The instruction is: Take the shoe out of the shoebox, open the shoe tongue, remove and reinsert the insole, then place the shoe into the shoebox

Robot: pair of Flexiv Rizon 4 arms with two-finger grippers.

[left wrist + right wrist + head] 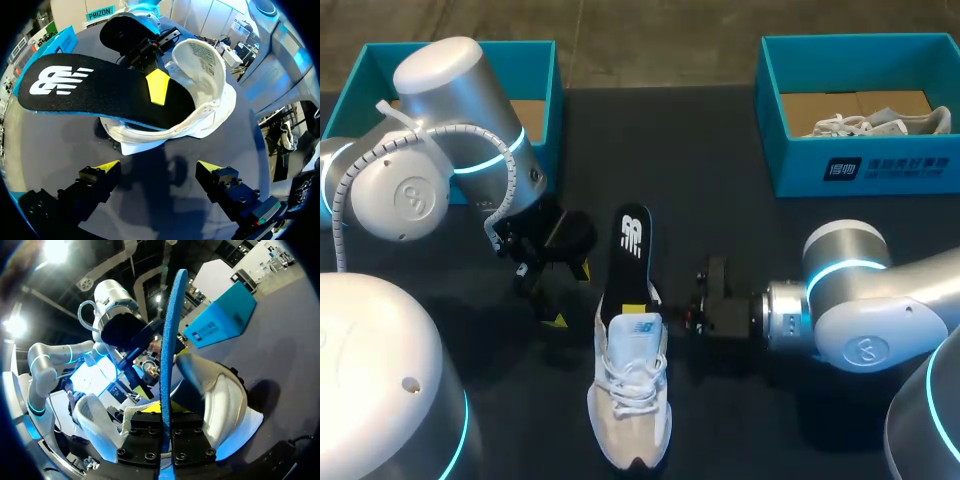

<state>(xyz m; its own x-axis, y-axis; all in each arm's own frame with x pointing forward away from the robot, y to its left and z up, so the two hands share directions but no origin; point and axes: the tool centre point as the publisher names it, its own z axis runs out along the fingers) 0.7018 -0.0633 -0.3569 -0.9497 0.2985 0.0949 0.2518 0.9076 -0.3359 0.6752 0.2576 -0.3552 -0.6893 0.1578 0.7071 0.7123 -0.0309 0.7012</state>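
- My right gripper [166, 421] is clamped on the insole [632, 245], which runs edge-on between its fingers. In the left wrist view one yellow tip lies on the insole's top face, so I judge the other is beneath it.
- The insole is half in and half out. Its front end sits inside the shoe [632, 400], and the printed end sticks out over the heel collar, away from me. I can't tell from this whether it is on its way out or going back in.
- The shoe lies on the table [750, 230] between my two arms, outside both boxes, with its toe pointing toward me.
- The tongue [200, 55] is folded up and forward. That keeps the mouth wide, so the insole has room to slide.
- My left gripper [157, 172] is spread wide and holds nothing. It sits just beside the shoe, and I read that as being ready to brace it against the right arm's push or pull.
- The left shoebox [535, 47] is partly hidden by my left arm.
- The right shoebox [865, 165] holds a second shoe [865, 122].
- Placing the shoe in a box is not yet done.
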